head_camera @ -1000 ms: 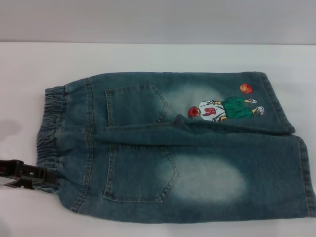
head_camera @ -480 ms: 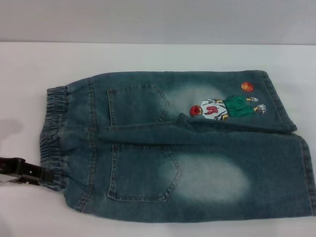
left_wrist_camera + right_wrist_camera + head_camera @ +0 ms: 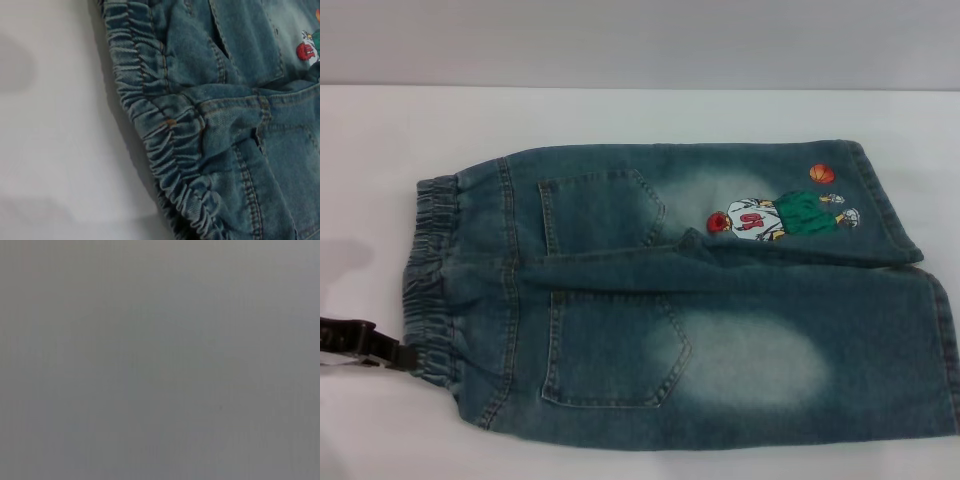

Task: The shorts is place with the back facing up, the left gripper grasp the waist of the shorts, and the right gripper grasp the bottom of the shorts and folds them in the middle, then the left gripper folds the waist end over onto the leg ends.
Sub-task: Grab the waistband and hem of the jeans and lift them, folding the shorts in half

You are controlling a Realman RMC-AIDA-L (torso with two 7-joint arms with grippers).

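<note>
While the left hand (image 3: 405,357) touches the waist (image 3: 432,280), grip unclear, the shorts (image 3: 720,330) show an unreadable red jersey number.

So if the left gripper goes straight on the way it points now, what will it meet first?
Most likely the waist of the shorts. In the head view the left gripper points toward the band's near end and seems to be already touching it, though depth is unclear.
</note>
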